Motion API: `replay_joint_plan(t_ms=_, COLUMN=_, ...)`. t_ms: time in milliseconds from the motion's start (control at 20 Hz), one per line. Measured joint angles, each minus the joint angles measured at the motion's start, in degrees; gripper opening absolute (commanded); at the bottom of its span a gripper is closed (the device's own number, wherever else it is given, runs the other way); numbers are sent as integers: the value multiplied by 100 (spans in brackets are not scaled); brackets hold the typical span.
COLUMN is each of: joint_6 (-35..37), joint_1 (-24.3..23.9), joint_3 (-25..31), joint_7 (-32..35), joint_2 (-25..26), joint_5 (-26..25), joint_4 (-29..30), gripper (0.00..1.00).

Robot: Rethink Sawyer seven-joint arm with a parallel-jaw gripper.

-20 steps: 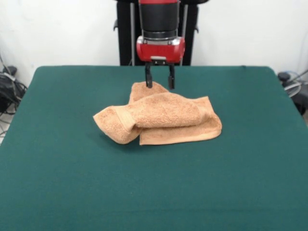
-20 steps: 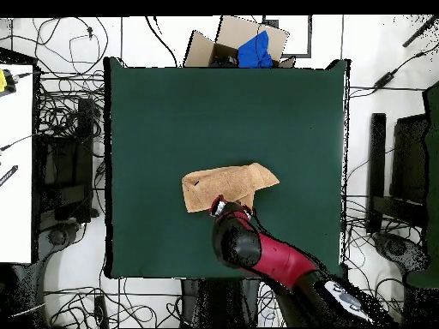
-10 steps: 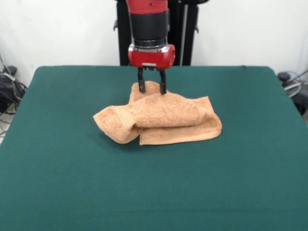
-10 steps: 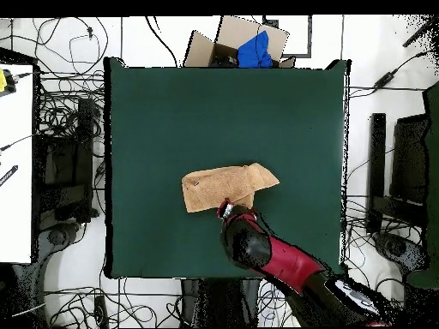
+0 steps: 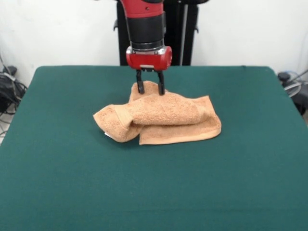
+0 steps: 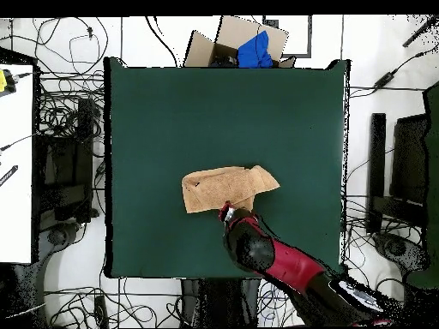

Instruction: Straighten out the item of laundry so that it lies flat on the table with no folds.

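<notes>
The item of laundry (image 5: 166, 115) is a light-orange towel, bunched and folded over itself near the middle of the green table (image 5: 72, 183). A thick rolled fold runs across its top, and a small white tag peeks out at its lower left. My gripper (image 5: 150, 89) stands upright at the towel's far edge. It is open, with its two black fingers down on either side of the raised far corner of the cloth. In the overhead view the towel (image 6: 227, 187) lies just past my gripper (image 6: 227, 212), on the half of the table (image 6: 214, 111) nearer the base.
A cardboard box holding something blue (image 6: 244, 43) sits beyond the table's far edge in the overhead view. Cables cover the floor on all sides. A white surface (image 6: 15, 163) is at the left, and dark frames (image 6: 394, 171) stand at the right.
My gripper moved sideways along the towel's far edge and lowered until its fingers straddle the raised corner. The towel's left lobe shifted slightly, uncovering the white tag.
</notes>
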Motion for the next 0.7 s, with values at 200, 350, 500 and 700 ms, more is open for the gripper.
replay_joint_plan(t_ms=200, joint_6=-20, joint_1=-2, joint_3=39, joint_7=0, joint_2=5, joint_5=-12, joint_4=-5, gripper=100)
replay_joint_plan(t_ms=350, joint_6=-20, joint_1=-9, joint_3=112, joint_7=0, joint_2=-1, joint_5=-12, joint_4=-5, gripper=100)
replay_joint_plan(t_ms=500, joint_6=-19, joint_1=-11, joint_3=202, joint_7=0, joint_2=-46, joint_5=-12, joint_4=-5, gripper=100)
replay_joint_plan(t_ms=700, joint_6=-19, joint_1=-11, joint_3=291, joint_7=0, joint_2=-146, joint_5=-9, joint_4=-4, gripper=100)
